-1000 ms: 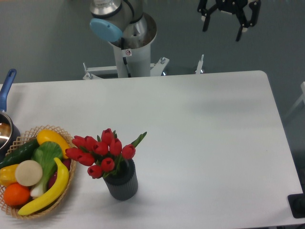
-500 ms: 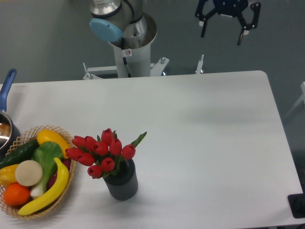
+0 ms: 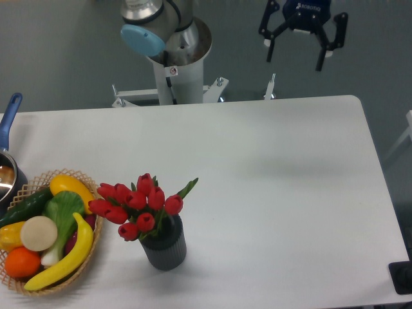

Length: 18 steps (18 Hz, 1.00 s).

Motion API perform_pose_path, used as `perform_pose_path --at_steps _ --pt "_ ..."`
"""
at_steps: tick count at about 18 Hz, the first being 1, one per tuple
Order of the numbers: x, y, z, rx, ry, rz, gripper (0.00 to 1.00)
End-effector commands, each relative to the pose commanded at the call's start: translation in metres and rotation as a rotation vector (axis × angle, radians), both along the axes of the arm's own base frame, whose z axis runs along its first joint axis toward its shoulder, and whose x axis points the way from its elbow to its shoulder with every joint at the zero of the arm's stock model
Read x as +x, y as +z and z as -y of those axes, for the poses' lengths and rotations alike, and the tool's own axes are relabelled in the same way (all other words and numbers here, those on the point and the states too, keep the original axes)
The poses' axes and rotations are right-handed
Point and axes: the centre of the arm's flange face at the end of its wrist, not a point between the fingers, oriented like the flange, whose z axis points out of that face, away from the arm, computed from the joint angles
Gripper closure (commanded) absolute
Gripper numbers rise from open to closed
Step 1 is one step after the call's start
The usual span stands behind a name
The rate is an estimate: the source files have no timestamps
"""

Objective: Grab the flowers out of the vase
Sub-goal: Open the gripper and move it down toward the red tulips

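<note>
Red tulips, the flowers point(image 3: 138, 207), stood bunched in the dark ribbed vase point(image 3: 165, 247) near the front left of the white table point(image 3: 283, 193), their heads leaning toward the wicker basket point(image 3: 82, 265) of fruit and vegetables just beside the vase. High above the table's far right edge, well apart from the flowers, the gripper point(image 3: 293, 53) hung with its two black fingers point(image 3: 320, 59) spread wide and nothing between them.
</note>
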Motion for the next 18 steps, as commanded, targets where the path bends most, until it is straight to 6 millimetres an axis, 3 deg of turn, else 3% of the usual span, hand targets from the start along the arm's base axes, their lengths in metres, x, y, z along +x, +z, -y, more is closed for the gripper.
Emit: perform_pose_path --at_steps 5,11,18 --pt "0.009 -0.011 -0.042 0.007 -0.086 -0.016 0.00" --pt "0.018 -0.028 -0.072 0.055 -0.042 -0.032 0.00" --pt "0.030 -0.050 -0.122 0.048 -0.152 -0.005 0.00"
